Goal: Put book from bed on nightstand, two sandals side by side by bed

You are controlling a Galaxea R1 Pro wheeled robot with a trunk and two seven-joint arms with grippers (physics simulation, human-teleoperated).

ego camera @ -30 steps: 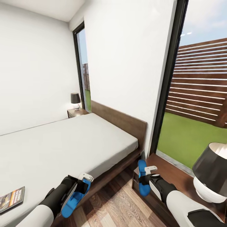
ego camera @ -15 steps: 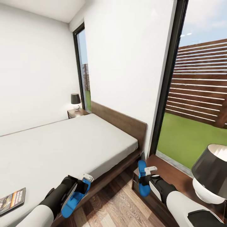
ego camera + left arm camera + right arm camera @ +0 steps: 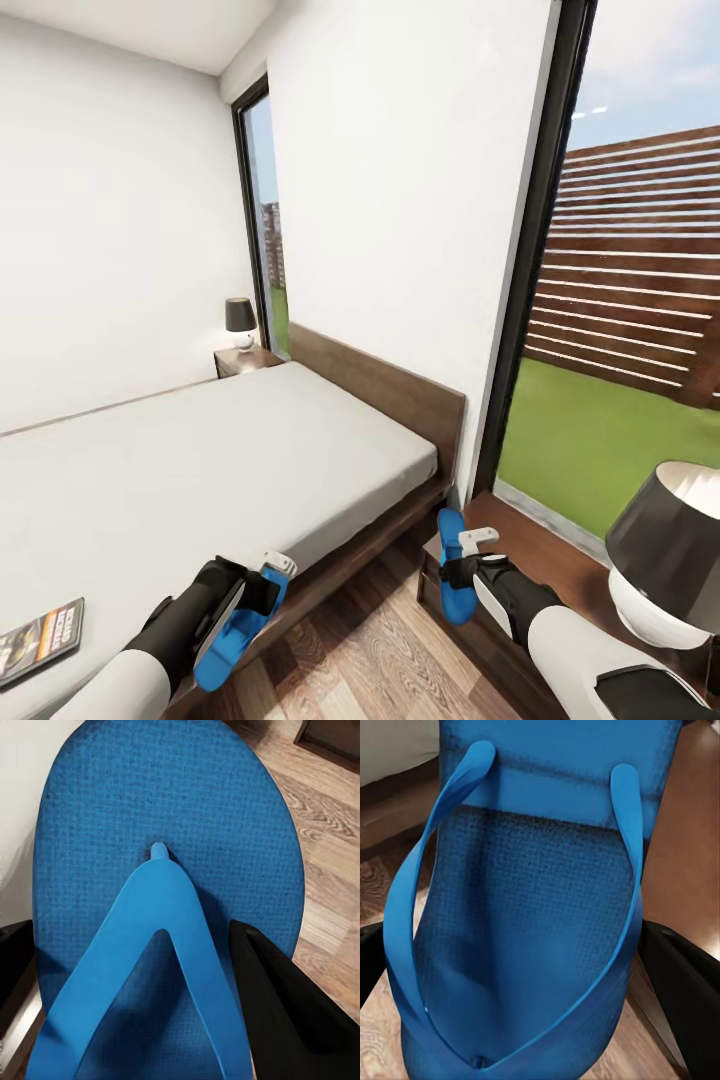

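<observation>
In the head view my left gripper (image 3: 262,592) is shut on a blue sandal (image 3: 228,636), held over the bed's near edge. My right gripper (image 3: 462,560) is shut on the other blue sandal (image 3: 452,567), upright above the near nightstand (image 3: 530,560). The left wrist view has its sandal (image 3: 165,892) between dark fingers (image 3: 277,1012); the right wrist view has the other sandal (image 3: 532,907) close up. The book (image 3: 38,630) lies on the grey bed (image 3: 200,470) at the lower left. A second nightstand (image 3: 245,357) stands at the bed's far side.
A black-shaded lamp (image 3: 665,555) with a white base stands on the near nightstand by my right arm. A smaller lamp (image 3: 240,320) tops the far nightstand. A strip of wood floor (image 3: 370,650) runs between bed and near nightstand. Tall windows (image 3: 620,300) flank the headboard wall.
The view has crept slightly, so the book and the near lamp sit a little differently in the picture. Both grippers keep their sandals in nearly the same place.
</observation>
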